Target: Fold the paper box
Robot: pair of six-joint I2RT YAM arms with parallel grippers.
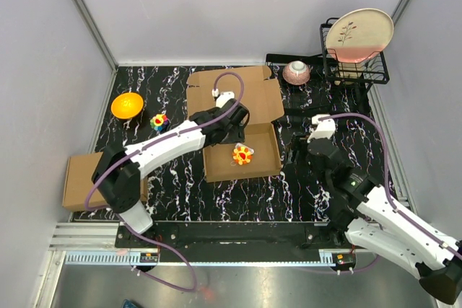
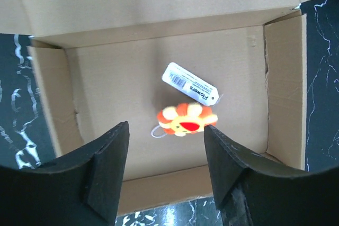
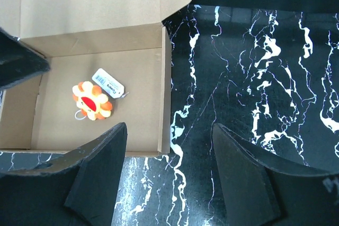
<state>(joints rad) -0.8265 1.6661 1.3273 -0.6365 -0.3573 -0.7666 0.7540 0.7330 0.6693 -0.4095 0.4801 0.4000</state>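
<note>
The paper box [image 1: 261,155] lies open in the middle of the table, its brown lid flap [image 1: 253,91] laid back toward the far side. An orange flower plush [image 1: 242,154] with a white tag lies on its floor; it also shows in the left wrist view [image 2: 185,119] and the right wrist view [image 3: 91,100]. My left gripper [image 1: 232,129] hangs open and empty over the box's middle. My right gripper [image 1: 297,151] is open and empty just right of the box's right wall [image 3: 164,93], over the table [image 3: 168,149].
A second plain brown carton [image 1: 76,180] sits at the near left. An orange bowl [image 1: 126,104] and a multicoloured toy [image 1: 159,121] lie at the left. A pink bowl [image 1: 297,72] and a black wire rack [image 1: 357,70] holding a plate [image 1: 359,34] stand at the back right.
</note>
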